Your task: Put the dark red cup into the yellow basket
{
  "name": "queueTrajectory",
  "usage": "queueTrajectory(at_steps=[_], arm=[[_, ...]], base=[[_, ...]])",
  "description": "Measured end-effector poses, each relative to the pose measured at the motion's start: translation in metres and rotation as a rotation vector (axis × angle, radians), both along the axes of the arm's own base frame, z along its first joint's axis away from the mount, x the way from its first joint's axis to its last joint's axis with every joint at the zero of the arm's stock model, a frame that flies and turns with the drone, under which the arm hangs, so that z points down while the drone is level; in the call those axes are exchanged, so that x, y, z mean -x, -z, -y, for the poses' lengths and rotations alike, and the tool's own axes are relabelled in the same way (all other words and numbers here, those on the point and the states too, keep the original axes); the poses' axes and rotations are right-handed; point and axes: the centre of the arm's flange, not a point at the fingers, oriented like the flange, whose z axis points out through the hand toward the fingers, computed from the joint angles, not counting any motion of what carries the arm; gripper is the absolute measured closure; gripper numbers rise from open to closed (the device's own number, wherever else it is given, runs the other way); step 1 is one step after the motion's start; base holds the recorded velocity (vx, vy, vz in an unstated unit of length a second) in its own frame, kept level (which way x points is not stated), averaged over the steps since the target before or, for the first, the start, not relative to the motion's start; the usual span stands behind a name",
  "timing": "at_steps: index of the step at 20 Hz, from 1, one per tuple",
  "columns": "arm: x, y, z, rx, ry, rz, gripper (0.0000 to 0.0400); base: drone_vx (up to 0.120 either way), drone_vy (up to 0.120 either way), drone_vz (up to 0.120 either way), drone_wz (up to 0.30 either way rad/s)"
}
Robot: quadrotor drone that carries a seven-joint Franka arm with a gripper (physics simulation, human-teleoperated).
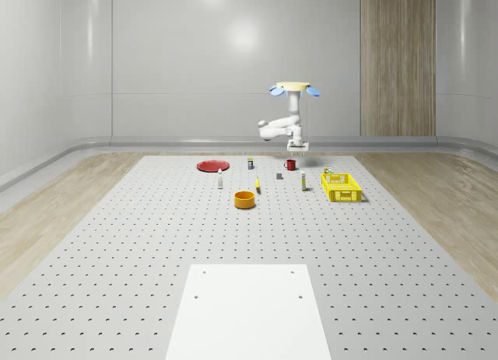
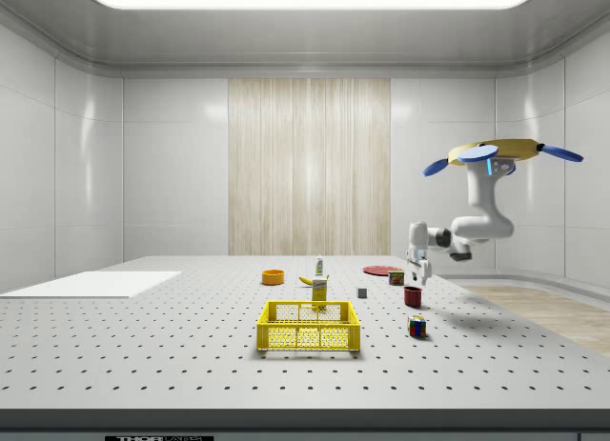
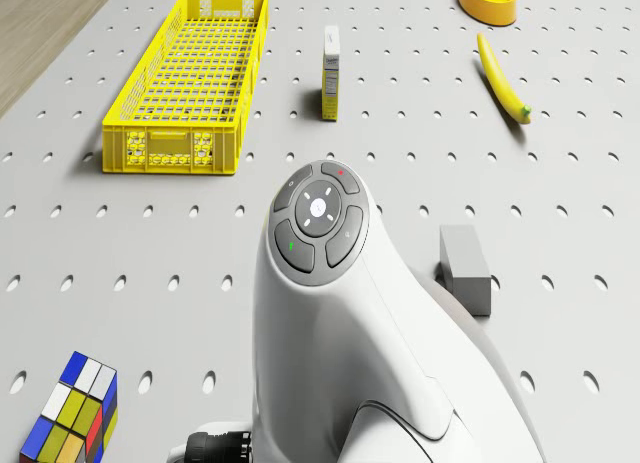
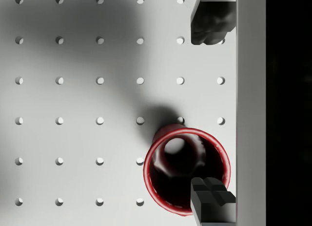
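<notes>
The dark red cup (image 1: 290,165) (image 2: 413,296) stands upright on the perforated table. In the wrist view its open mouth (image 4: 186,170) faces the camera. The drone (image 1: 294,86) (image 2: 500,153) hovers above the cup, arm bent downward. My gripper (image 1: 296,148) (image 2: 416,277) (image 4: 212,111) hangs just above the cup, open and holding nothing. One fingertip (image 4: 212,201) lies over the cup's rim, the other (image 4: 210,21) well off to the side of it. The yellow basket (image 1: 341,187) (image 2: 308,327) (image 3: 190,78) sits on the table, apart from the cup.
A Rubik's cube (image 2: 416,326) (image 3: 70,408) lies near the cup. A grey block (image 3: 465,268), a small carton (image 3: 330,73), a banana (image 3: 503,78) and an orange bowl (image 1: 245,199) stand around. A red plate (image 1: 212,166) lies farther back.
</notes>
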Motion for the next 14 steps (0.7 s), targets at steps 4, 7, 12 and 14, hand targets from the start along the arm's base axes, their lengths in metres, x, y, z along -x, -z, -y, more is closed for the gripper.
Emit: queueTrajectory(at_steps=[4, 7, 12, 14], arm=[[0.000, 0.000, 0.000, 0.000, 0.000, 0.000, 0.0000], [0.000, 0.000, 0.000, 0.000, 0.000, 0.000, 0.0000], [0.000, -0.010, 0.000, 0.000, 0.000, 0.000, 0.0000], [0.000, -0.018, 0.000, 0.000, 0.000, 0.000, 0.0000]], base=[[0.000, -0.040, -0.070, 0.000], [0.000, -0.053, 0.000, 0.000], [0.000, 0.000, 0.000, 0.000], [0.000, 0.000, -0.040, 0.000]])
